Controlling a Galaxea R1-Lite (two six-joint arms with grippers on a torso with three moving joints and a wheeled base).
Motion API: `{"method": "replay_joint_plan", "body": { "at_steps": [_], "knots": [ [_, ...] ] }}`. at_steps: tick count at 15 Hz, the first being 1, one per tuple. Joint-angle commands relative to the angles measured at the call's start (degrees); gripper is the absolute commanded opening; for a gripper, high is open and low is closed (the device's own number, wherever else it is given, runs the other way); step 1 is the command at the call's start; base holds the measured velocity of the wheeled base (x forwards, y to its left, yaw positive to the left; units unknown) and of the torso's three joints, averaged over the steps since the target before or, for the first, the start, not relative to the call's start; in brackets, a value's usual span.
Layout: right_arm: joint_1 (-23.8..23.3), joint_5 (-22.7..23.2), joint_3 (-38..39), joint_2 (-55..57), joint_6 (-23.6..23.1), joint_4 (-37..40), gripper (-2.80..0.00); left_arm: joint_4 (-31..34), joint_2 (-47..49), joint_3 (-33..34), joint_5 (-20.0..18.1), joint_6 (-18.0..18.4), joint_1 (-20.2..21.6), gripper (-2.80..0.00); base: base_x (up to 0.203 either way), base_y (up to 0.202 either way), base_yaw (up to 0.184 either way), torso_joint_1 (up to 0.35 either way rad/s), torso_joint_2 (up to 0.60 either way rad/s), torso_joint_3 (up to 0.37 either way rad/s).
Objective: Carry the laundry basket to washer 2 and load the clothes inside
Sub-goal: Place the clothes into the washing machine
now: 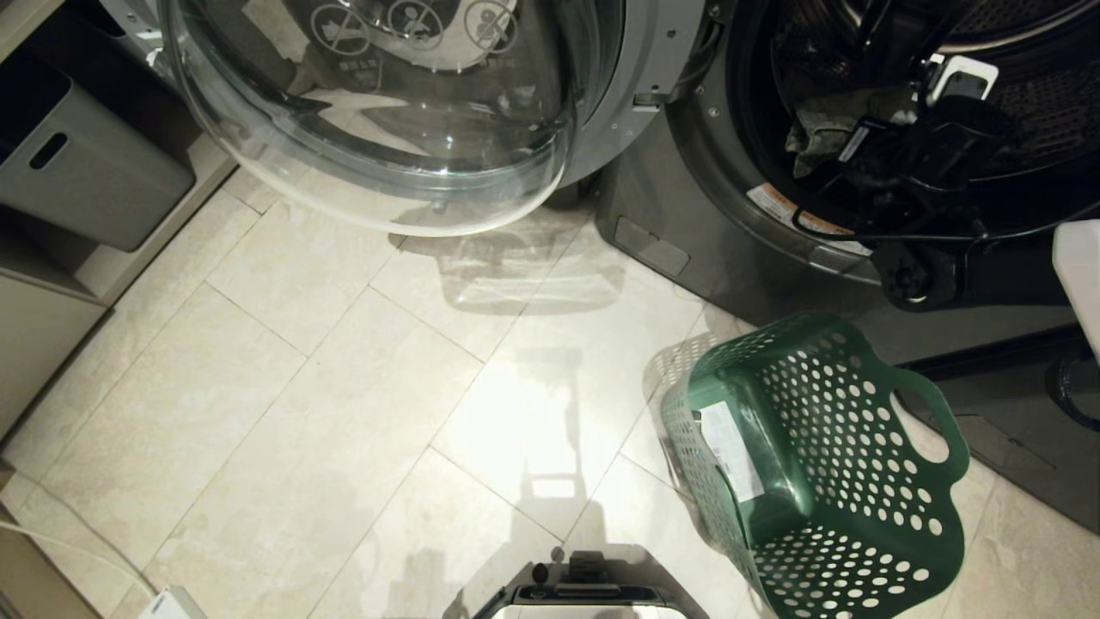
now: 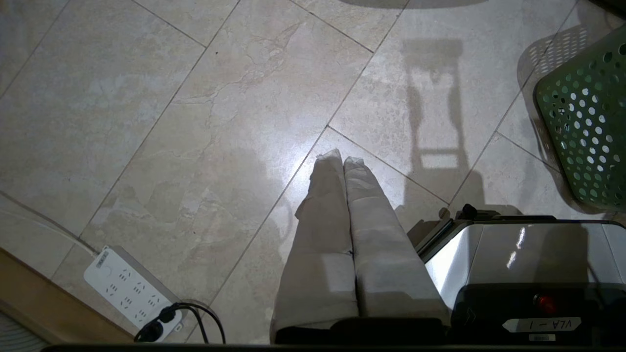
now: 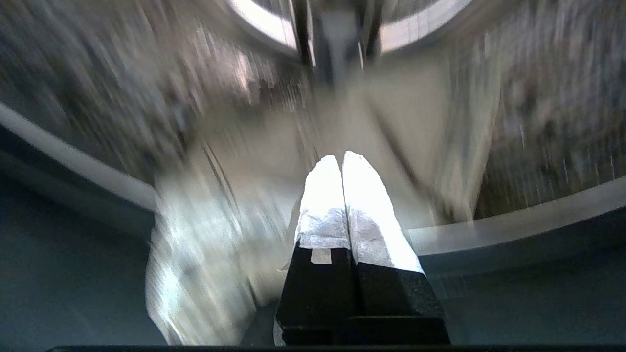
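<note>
One grey storage bin (image 1: 82, 176) sits on a shelf at the upper left of the head view. Right of it, the round glass door (image 1: 378, 120) stands swung open over the tile floor (image 1: 301, 387). Lower down, the left gripper (image 2: 342, 164) hangs over the tiles, fingers pressed together, holding nothing. At upper right, the right gripper (image 3: 341, 164), fingers pressed together, reaches into the washer (image 1: 687, 206) drum beside the pale clothes (image 1: 829, 129). Below, the green laundry basket (image 1: 825, 464) stands upright on the floor, empty.
</note>
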Motion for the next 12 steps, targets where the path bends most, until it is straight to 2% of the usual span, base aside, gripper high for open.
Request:
{"method": "replay_joint_plan", "body": {
  "at_steps": [1,6,9,12],
  "knots": [
    [0.1,-0.1,7.4,-5.2,1.6,1.4,-2.80,0.0,0.1,0.0,0.0,0.0,0.0,-2.80,0.000,0.000,0.000,0.000,0.00,0.000],
    [1.0,4.1,29.2,-22.1,6.9,12.1,-2.80,0.1,0.1,0.0,0.0,0.0,0.0,-2.80,0.000,0.000,0.000,0.000,0.00,0.000],
    [2.4,4.8,41.0,-34.3,7.4,17.0,-2.80,0.0,0.1,0.0,0.0,0.0,0.0,-2.80,0.000,0.000,0.000,0.000,0.00,0.000],
    [3.2,5.0,47.5,-44.9,6.9,26.5,-2.80,0.0,0.1,0.0,0.0,0.0,0.0,-2.80,0.000,0.000,0.000,0.000,0.00,0.000]
  ]
}}
